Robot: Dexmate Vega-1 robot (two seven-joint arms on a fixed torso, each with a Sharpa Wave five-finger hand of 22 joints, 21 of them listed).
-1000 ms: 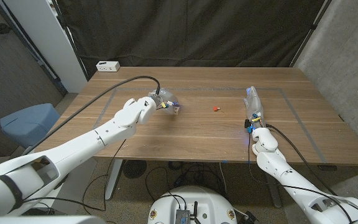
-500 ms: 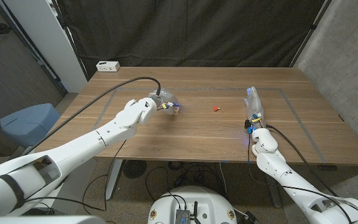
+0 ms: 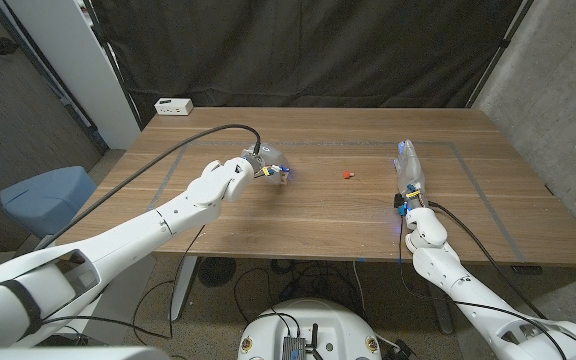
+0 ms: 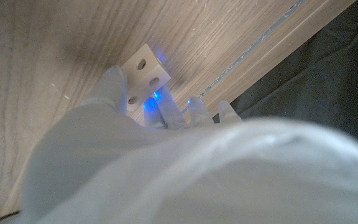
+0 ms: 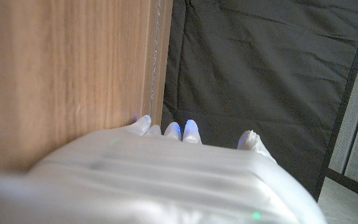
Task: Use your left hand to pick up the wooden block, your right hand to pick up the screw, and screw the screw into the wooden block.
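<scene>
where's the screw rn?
Head view: small red screw lies on the wooden table near its middle, untouched, between the left hand and right hand.

Matt grained wood table (image 3: 318,215); pale, smooth wooden block (image 4: 143,73) with drilled holes; hands (image 3: 264,163) look like smooth white plastic; black cloth backdrop (image 3: 308,50).

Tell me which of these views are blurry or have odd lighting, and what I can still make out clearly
Head view: sharp and evenly lit, the small red screw distinct on the table. Left wrist view: the left hand is a soft, out-of-focus mass; a blue glow lights its fingers beside the wooden block, whose holes stay readable. Right wrist view: the right hand is blurred, blue-tinted fingertips, wood grain clear.
</scene>
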